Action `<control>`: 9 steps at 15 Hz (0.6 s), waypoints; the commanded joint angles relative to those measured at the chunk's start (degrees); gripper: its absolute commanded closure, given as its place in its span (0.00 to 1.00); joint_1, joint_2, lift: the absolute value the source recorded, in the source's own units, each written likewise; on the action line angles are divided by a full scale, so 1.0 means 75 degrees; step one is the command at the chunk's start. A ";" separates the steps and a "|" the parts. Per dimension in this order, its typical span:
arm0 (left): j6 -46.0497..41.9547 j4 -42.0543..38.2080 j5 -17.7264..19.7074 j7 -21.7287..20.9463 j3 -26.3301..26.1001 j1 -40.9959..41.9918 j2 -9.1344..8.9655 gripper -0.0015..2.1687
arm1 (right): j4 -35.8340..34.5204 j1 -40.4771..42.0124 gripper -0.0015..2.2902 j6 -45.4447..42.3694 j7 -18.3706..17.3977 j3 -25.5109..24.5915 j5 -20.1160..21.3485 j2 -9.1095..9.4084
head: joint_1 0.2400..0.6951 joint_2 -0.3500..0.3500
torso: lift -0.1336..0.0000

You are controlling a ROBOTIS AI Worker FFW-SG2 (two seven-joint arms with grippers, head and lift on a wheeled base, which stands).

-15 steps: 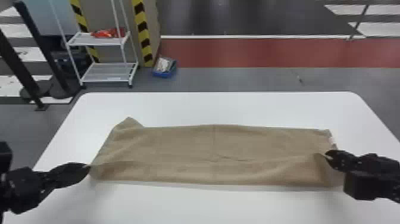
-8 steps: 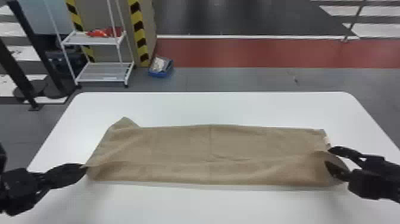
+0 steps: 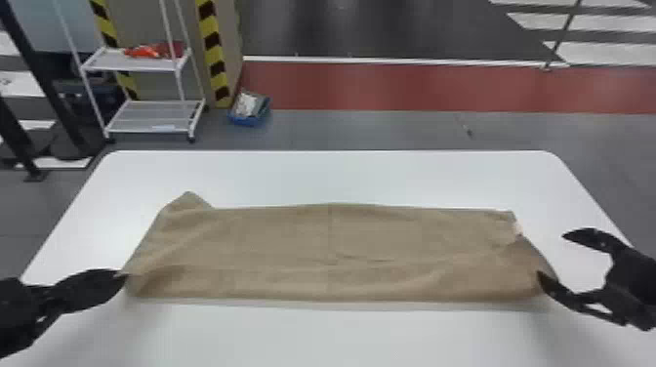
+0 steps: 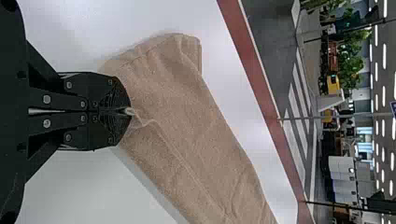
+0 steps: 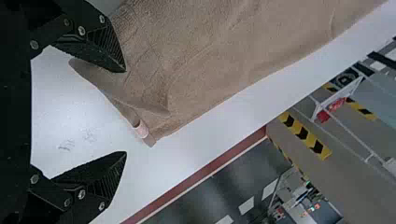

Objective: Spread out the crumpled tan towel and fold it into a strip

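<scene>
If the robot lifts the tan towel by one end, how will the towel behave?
The towel would probably sag and fold rather than stay straight, since it already shows soft creases. It is likely light for its size, as it looks like a thin cloth. It probably would not slip easily from the left gripper, whose fingers pinch its edge.

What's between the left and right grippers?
In the head view, the tan towel lies on the white table between the left gripper, shut on its edge, and the open right gripper.

The tan towel (image 3: pixel 293 239) was matt, slightly rough cloth, the table (image 3: pixel 341 178) smooth with a faint sheen, and the right gripper (image 3: pixel 551 254) matt with ribbed inner faces.
</scene>
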 commanded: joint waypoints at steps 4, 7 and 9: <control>-0.0039 0.0000 0.0000 -0.0023 -0.0013 0.0000 0.0010 0.83 | -0.0015 -0.0286 0.14 0.1952 0.0293 -0.0051 -0.1446 0.0394 | 1.00 0.40 | 0.07; -0.0157 0.0000 0.0023 -0.0058 0.0046 0.0059 0.0046 0.83 | -0.0109 -0.0297 0.14 0.3006 0.0480 -0.0332 -0.2512 0.0593 | 1.00 0.42 | 0.07; -0.0297 0.0000 0.0070 -0.0082 0.0081 0.0106 0.0069 0.83 | -0.0038 -0.0379 0.14 0.3616 0.0480 -0.0765 -0.3508 0.0663 | 1.00 0.42 | 0.07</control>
